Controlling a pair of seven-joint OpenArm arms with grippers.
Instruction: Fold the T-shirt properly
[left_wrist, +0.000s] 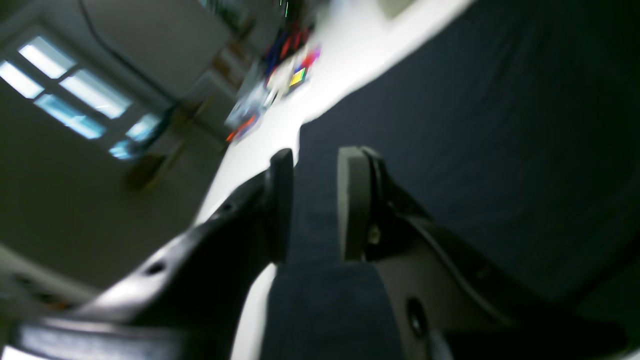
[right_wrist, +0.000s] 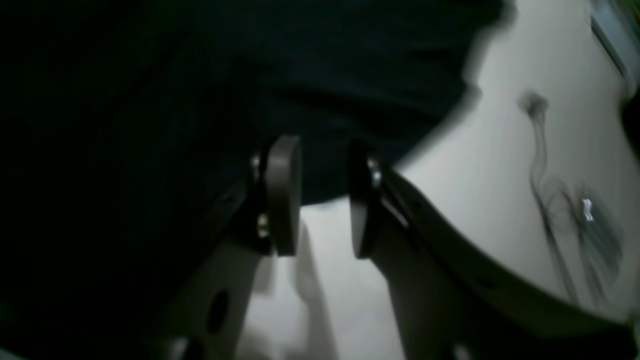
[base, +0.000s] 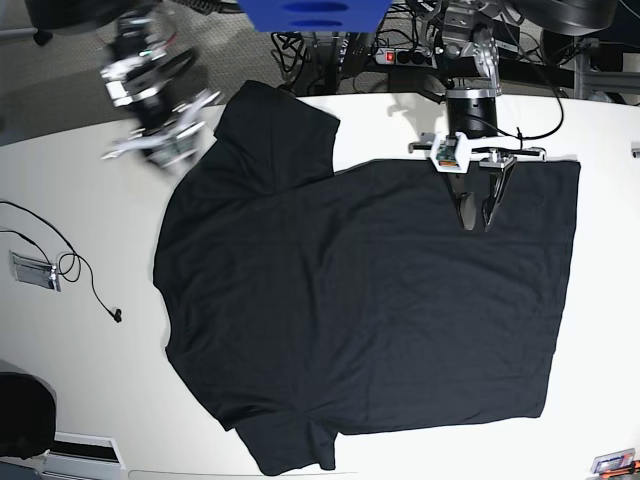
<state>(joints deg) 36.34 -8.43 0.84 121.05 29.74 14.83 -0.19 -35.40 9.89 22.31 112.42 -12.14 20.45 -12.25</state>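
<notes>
The T-shirt (base: 370, 300) is plain black, without print, reading navy under the left hand (left_wrist: 314, 205) in its wrist view. The worktop (base: 90, 260) is white. Both hands are black, with grey pads (left_wrist: 350, 205), and the right hand (right_wrist: 325, 197) looks alike. A thin black cable (base: 75, 275) lies well apart from both.

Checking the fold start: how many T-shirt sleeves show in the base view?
2. One sleeve lies at the top left of the T-shirt, near the right gripper; the other sleeve at the bottom left. None look hidden.
</notes>
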